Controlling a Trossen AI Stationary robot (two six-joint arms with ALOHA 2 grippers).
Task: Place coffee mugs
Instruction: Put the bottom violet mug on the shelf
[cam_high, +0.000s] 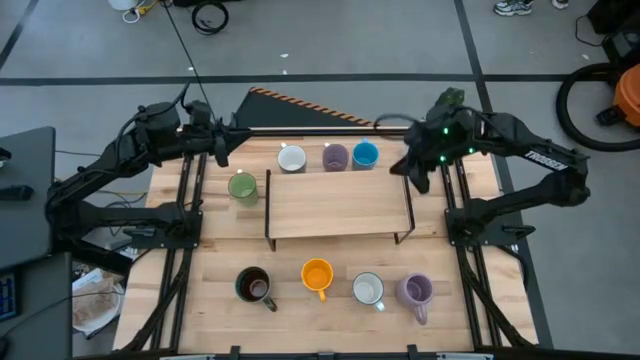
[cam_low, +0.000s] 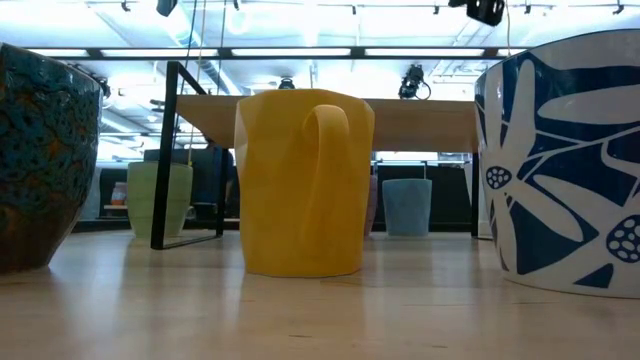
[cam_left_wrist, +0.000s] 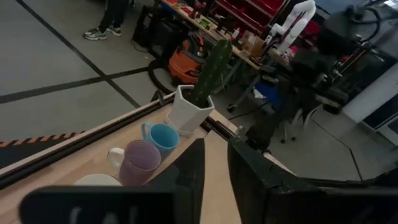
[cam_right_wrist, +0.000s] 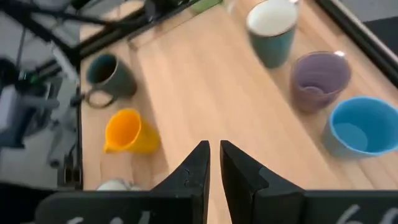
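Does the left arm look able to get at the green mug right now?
Probably yes. The green mug stands in the open beside the wooden riser, not under it, just below the left gripper, with nothing between.

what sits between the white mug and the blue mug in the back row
The lavender mug stands between the white mug and the blue mug, all three in one row behind the wooden shelf. The high view shows it.

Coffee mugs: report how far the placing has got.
Looks early. The white mug, lavender mug and blue mug line the back edge, the green mug beside the wooden shelf. Neither hand holds anything. Four mugs, including the orange mug, wait in front.
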